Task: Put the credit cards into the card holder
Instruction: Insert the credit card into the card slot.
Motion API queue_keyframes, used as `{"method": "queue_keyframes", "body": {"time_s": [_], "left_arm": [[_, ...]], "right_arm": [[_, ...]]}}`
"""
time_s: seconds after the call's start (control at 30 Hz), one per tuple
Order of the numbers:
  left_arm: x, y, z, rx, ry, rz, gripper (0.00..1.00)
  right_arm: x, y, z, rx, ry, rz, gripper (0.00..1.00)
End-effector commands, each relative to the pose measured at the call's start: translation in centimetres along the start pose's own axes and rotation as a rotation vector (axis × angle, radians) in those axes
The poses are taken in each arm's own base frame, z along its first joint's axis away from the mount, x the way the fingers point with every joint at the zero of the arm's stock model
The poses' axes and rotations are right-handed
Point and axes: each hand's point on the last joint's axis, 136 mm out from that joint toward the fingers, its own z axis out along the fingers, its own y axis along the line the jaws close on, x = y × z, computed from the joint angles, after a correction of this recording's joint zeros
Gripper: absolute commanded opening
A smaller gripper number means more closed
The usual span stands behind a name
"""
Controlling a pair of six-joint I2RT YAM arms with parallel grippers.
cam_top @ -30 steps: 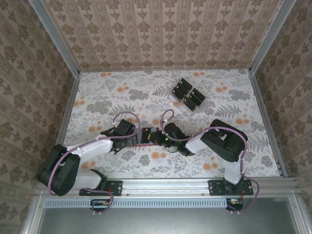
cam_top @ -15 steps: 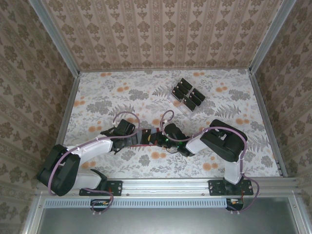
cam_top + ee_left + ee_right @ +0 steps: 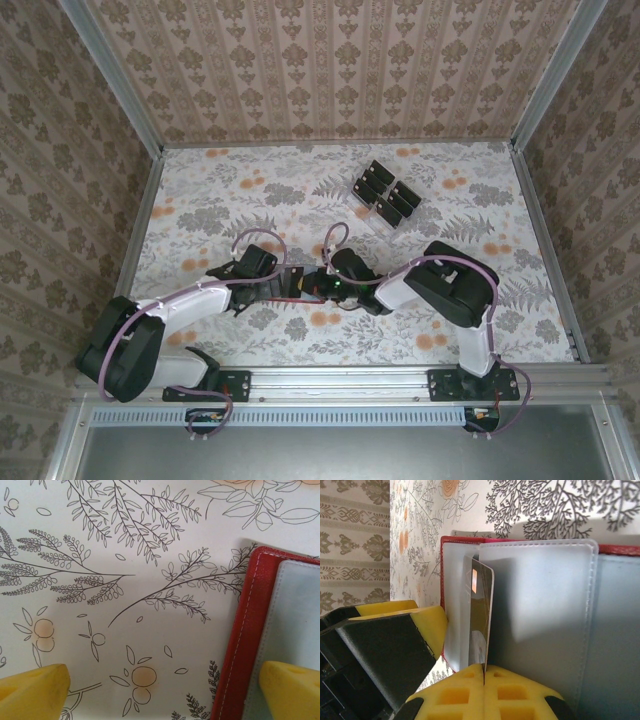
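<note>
card holder (image 3: 245, 630) cropped right, card (image 3: 481, 615) base hidden

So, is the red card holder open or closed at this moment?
Open. The card holder lies spread flat with its translucent inside facing up, and the right gripper holds a credit card edge-on against it.

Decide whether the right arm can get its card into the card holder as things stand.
Probably yes: the right tool holds the card edge-on at the open sleeve of the card holder, nothing between.

Right gripper (image 3: 483, 674) pinches a credit card (image 3: 481, 610) — edge-on in the card holder (image 3: 545, 595).
</note>
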Motion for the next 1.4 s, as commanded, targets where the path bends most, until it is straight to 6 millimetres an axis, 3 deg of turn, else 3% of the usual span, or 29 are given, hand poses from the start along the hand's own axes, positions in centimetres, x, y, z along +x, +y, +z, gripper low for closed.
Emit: {"method": "queue_keyframes", "body": {"time_s": [0.0,0.47,0.73,0.9,1.03,1.23,1.37], "left_arm": [[1.3,1.0,0.3,-0.033,0.04,-0.003,1.0],[0.5,0.3,-0.1,-0.001,0.024,-0.004,1.0],[-1.6,1.0,-1.6,0.01,-0.037,-0.052,1.0],[-2.0,2.1,-1.9,0.001,-0.048,-0.091,1.0],[-1.6,2.8,-1.7,-0.022,-0.041,-0.107,1.0],[-1.0,4.2,-1.2,-0.069,-0.032,-0.149,1.0],[-1.1,4.5,-0.9,-0.081,-0.029,-0.169,1.0]], "right_arm": [[1.5,-2.4,0.8,0.076,0.073,0.031,0.0],[1.9,-2.3,2.2,0.119,0.138,0.027,0.0],[1.1,0.3,0.8,0.151,0.171,-0.071,0.41],[0.4,1.8,-0.4,0.196,0.184,-0.143,0.5],[-0.2,2.2,-1.1,0.251,0.185,-0.183,0.49],[-0.9,1.0,-1.4,0.38,0.193,-0.222,0.22],[-1.1,0.7,-0.8,0.395,0.203,-0.229,0.16]]}}
